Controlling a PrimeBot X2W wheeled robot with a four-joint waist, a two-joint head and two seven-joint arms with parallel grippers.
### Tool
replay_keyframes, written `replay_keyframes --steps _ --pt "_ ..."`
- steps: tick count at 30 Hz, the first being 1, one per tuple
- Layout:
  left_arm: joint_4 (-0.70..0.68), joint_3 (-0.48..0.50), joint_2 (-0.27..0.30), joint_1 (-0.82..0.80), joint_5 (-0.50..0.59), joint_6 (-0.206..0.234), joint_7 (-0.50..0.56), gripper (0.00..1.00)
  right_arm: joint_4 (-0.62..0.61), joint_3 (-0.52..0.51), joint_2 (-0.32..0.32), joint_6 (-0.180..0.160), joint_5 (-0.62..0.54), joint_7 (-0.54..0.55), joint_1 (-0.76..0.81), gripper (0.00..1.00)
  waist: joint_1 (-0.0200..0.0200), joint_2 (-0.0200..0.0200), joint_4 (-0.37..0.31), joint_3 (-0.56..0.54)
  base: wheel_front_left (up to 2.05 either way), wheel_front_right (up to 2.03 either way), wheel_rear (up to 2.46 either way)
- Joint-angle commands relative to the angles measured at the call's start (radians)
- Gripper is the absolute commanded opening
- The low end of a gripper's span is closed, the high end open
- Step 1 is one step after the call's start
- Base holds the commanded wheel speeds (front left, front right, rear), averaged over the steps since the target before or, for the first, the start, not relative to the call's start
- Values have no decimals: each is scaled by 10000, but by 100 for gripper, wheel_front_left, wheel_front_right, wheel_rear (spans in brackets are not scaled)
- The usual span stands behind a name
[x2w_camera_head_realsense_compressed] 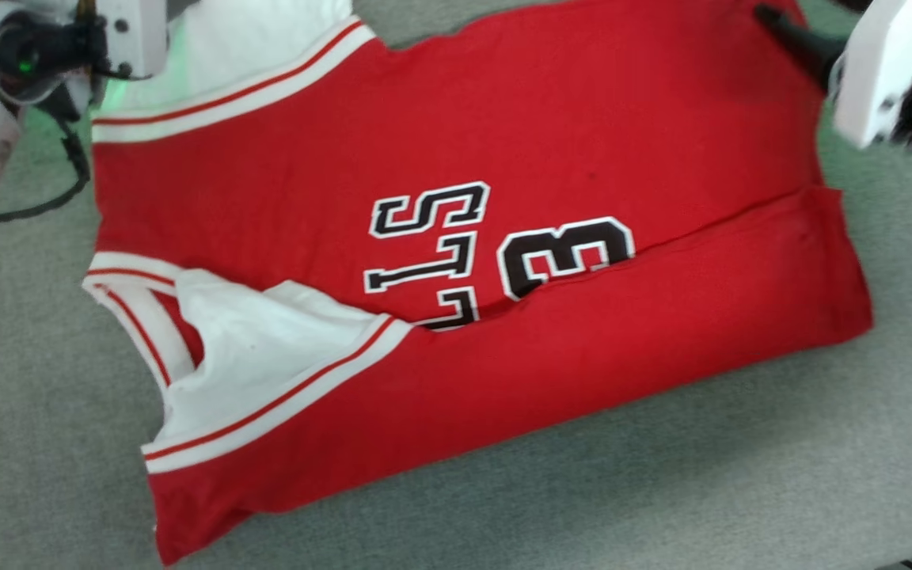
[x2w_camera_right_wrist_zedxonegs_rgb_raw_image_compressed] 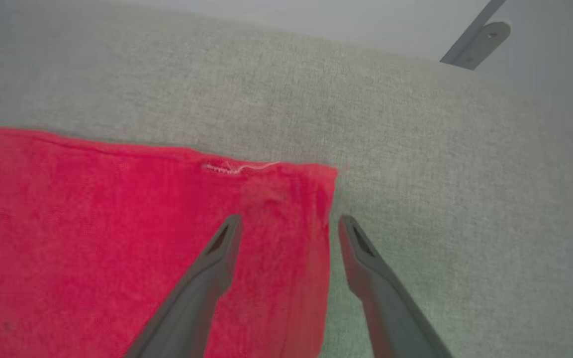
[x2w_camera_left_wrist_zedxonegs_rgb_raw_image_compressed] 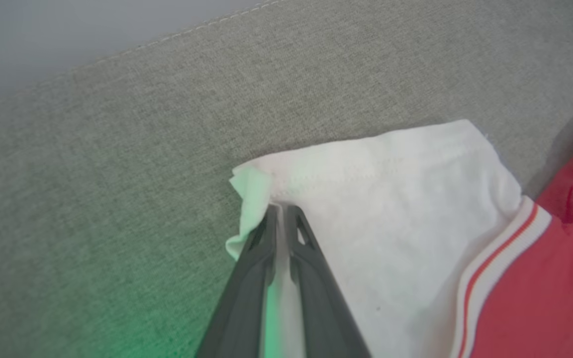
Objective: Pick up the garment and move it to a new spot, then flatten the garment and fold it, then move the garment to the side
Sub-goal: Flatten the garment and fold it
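Red jersey [x2w_camera_head_realsense_compressed: 583, 380] spread on grey fabric surface [x2w_camera_head_realsense_compressed: 662, 491], near edge already folded over. Left claw [x2w_camera_left_wrist_zedxonegs_rgb_raw_image_compressed: 281, 209] clenched on its white shoulder corner; right claw [x2w_camera_right_wrist_zedxonegs_rgb_raw_image_compressed: 289, 223] released, straddling its hem corner. Likely remaining: second fold, move aside.

A grey woven fabric surface [x2w_camera_head_realsense_compressed: 662, 491] is seen, edged by a stitched seam. On it the garment [x2w_camera_head_realsense_compressed: 503, 134] is laid flat, its near long edge folded over onto itself, white panels [x2w_camera_head_realsense_compressed: 266, 348] at the left

Plain indoor work station, probably a lab, grey woven fabric surface [x2w_camera_right_wrist_zedxonegs_rgb_raw_image_compressed: 465, 174] with a stitched edge seam [x2w_camera_left_wrist_zedxonegs_rgb_raw_image_compressed: 207, 23], bare pale wall [x2w_camera_left_wrist_zedxonegs_rgb_raw_image_compressed: 43, 35] behind it, metal bracket [x2w_camera_right_wrist_zedxonegs_rgb_raw_image_compressed: 480, 40] mounted there
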Motion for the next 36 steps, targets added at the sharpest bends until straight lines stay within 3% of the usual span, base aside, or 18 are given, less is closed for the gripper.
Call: replay_keyframes --steps 1,8,12,13,14,15,23,29,36 --pt "-133 -156 -102 180 -94 -35 54 13 480 -111 -10 -18 278 237 -416 100 0 -1 335 323 0 0 0" --pt "-473 -367 -27 128 -167 -6 -9 11 2098 242 8 -18 812 1252 -1367 100 0 -1 591 576 0 0 0" --pt "-661 -437 -16 105 -210 -4 -85 11 2376 557 12 -18 948 1043 -1500 100 0 -1 668 643 0 0 0" --pt "-702 -446 -29 96 -270 -4 -120 11 2362 691 2 -16 1005 983 -1523 41 0 -1 682 646 0 0 0" --pt "-740 -457 -50 87 -306 -4 -133 11 2388 774 -4 -16 1136 978 -1516 15 0 -1 695 640 0 0 0" --pt "-778 -468 -68 80 -334 -6 -159 10 2379 886 -16 -13 1254 964 -1499 0 0 -1 708 624 0 0 0" --pt "-1576 -202 -176 352 -960 -17 -1315 0 2094 1583 -664 -18 1771 -92 -1210 0 0 -1 1018 -321 0 0 0" --pt "-3043 -236 382 1335 -1328 -15 -2320 0 1260 2467 -1426 -18 2189 -717 -259 0 0 -1 1431 -1748 0 0 0" --pt "-5540 -331 1455 2898 -1717 -16 -3407 0 -53 3054 -2731 -18 2834 -1242 1273 0 0 -1 1907 -2985 0 0 0"
